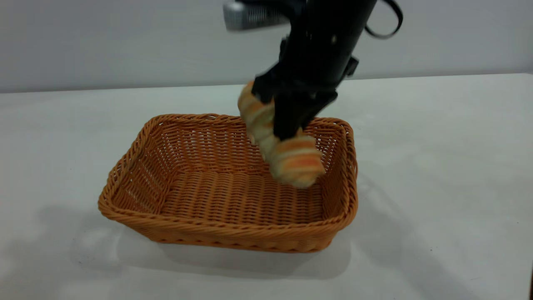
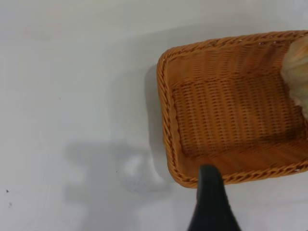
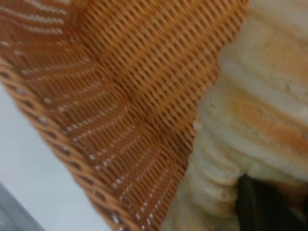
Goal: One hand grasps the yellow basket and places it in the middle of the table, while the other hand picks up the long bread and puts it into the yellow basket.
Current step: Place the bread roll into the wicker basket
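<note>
The yellow basket [image 1: 229,233] stands on the white table [image 1: 437,166], roughly in the middle. My right gripper [image 1: 287,125] comes down from above and is shut on the long bread [image 1: 291,160]. It holds the bread tilted over the basket's far right part, low end still well above the floor. In the right wrist view the bread [image 3: 250,110] fills the right side of the frame over the weave [image 3: 120,86], with a dark finger [image 3: 262,202] against it. In the left wrist view one black finger [image 2: 210,197] of my left gripper hangs just outside the basket's rim [image 2: 166,120], apart from it and holding nothing. The bread's end [image 2: 296,72] shows there too.
The table is bare white around the basket, with a few tiny dark specks [image 2: 7,191]. A pale wall runs behind the table's back edge [image 1: 125,87].
</note>
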`<state>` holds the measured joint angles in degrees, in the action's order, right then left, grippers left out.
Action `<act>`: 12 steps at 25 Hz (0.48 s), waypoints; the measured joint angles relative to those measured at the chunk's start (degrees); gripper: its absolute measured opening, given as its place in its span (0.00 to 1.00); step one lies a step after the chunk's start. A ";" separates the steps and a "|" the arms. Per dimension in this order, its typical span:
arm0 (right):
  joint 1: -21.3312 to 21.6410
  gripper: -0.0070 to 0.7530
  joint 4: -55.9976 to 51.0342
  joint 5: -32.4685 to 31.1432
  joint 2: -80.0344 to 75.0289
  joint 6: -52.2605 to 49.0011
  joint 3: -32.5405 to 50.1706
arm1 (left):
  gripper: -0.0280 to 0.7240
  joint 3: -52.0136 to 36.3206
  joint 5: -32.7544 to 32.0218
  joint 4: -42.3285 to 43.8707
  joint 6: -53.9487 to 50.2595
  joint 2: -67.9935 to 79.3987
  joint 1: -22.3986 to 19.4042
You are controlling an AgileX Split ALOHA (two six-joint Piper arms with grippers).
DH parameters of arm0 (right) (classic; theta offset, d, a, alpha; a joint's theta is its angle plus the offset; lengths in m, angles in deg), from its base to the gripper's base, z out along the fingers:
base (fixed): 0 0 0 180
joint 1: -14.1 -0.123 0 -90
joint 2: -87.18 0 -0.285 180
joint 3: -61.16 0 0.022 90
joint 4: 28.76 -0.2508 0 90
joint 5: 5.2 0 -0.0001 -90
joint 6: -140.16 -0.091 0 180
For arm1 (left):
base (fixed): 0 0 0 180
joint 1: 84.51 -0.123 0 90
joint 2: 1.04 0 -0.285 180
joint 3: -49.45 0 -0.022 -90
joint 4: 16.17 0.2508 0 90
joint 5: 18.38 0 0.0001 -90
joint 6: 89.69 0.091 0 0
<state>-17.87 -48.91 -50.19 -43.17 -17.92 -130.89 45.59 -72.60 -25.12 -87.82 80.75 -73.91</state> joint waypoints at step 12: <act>0.00 0.56 -0.12 2.00 -4.03 2.71 0.00 | 0.76 -0.35 -0.44 0.32 1.52 -9.41 0.00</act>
<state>-17.87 -49.03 -48.18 -47.20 -15.21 -130.89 45.24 -73.05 -24.80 -86.29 71.34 -73.91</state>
